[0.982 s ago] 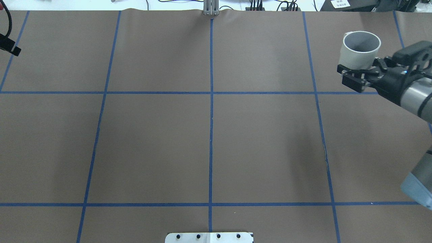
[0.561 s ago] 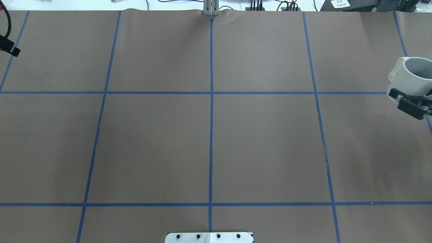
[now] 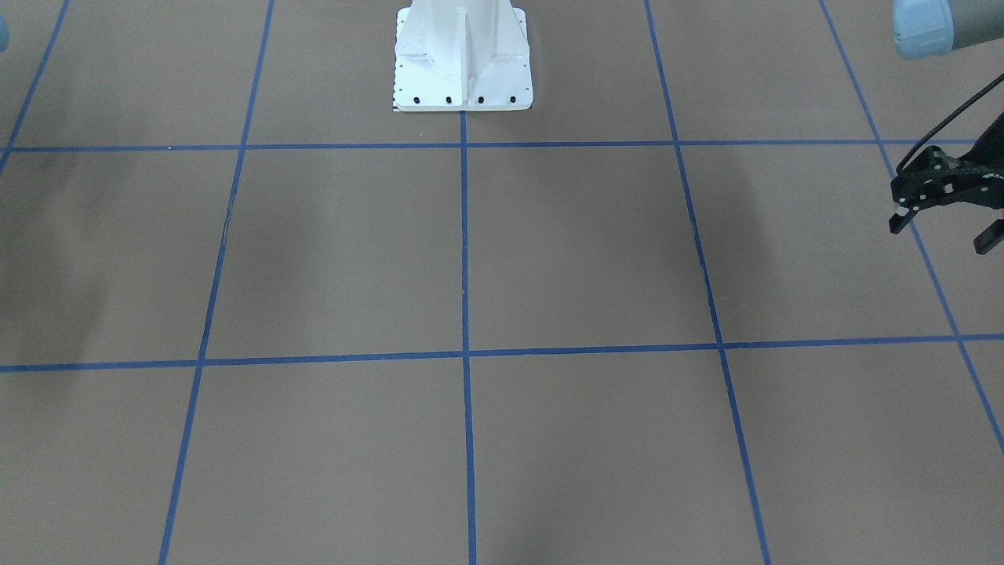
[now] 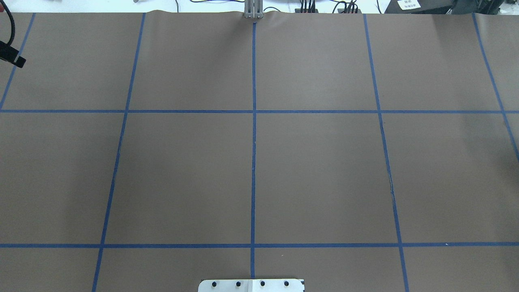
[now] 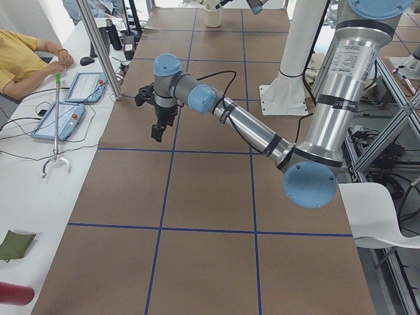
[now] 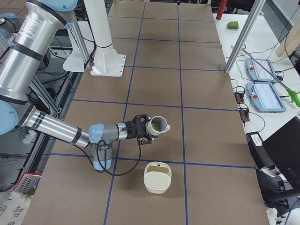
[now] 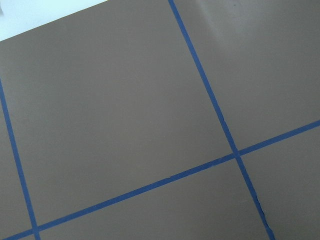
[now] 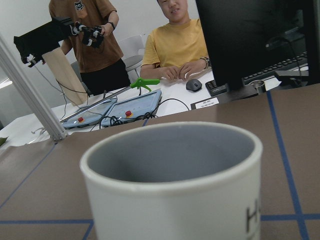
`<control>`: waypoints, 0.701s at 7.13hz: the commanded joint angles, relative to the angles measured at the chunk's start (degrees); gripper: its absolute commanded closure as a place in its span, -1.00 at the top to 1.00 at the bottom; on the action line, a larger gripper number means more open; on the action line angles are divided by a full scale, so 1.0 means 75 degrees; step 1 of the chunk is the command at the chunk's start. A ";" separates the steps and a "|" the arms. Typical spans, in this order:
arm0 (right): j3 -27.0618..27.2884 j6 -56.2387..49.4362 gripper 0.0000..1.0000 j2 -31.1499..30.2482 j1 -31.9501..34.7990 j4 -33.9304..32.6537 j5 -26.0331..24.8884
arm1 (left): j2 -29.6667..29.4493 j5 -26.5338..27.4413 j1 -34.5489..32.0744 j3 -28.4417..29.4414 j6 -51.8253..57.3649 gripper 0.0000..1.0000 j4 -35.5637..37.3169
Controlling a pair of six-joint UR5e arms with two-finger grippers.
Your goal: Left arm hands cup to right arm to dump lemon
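One white cup [image 6: 158,125], one lemon [image 6: 155,125] inside it, one cream tub [image 6: 158,177] on the table [image 6: 206,89], two grippers. The cup sits upright, mouth up, long axis vertical, raised over the table near the tub at the tip of my right gripper [image 6: 144,131], whose spread I cannot tell. My left gripper [image 3: 941,231] hangs with fingers spread wide, holding and touching nothing.

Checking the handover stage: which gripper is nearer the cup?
Right. The right gripper is at the cup, against its side; the left gripper hangs far off toward the opposite end.
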 commanded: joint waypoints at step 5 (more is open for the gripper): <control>-0.1156 0.5484 -1.00 0.0854 0.1690 0.1558 0.1366 | -0.0041 0.0000 0.0001 -0.0026 -0.0044 1.00 0.0000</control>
